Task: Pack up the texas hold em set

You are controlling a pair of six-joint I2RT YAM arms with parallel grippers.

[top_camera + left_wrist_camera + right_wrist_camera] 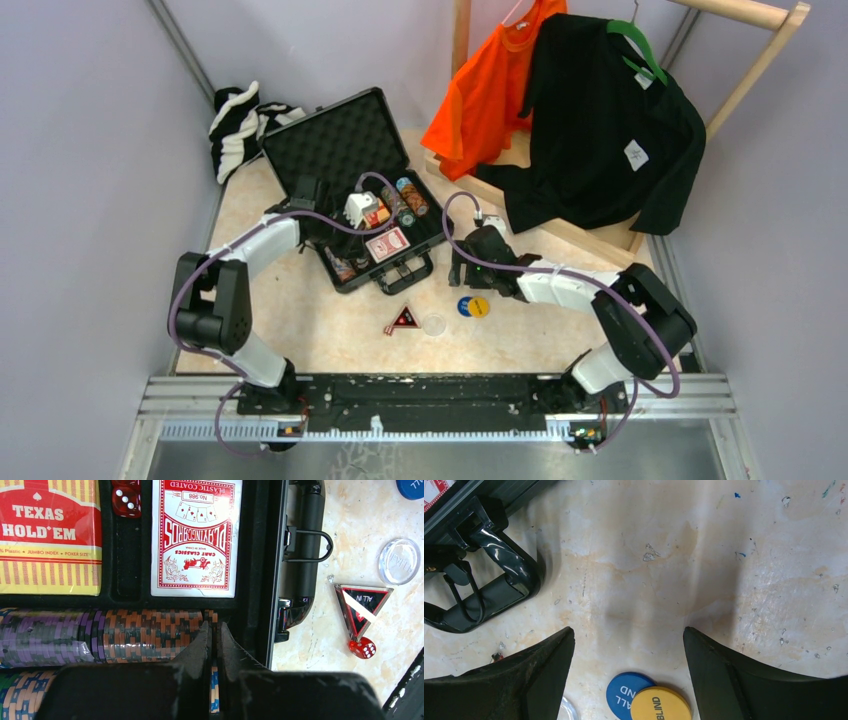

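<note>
Hazard: right gripper [628, 632], released above overlapping blue disc [621, 697] and yellow disc [660, 705], may skid one away; left gripper [214, 630] clenched at chips [145, 635].

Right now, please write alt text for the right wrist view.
The open right end effector hovers above a table, with a yellow disc overlapping a blue disc between its fingers. The black case's handle lies at upper left.

The left arm [265, 245] and right arm [560, 285] have white shells and chunky black joints, with purple cables [180, 290] running along them. The left gripper [214, 630] and right gripper [629, 640] each carry two matte black, wedge-shaped fingers [197, 650].
</note>
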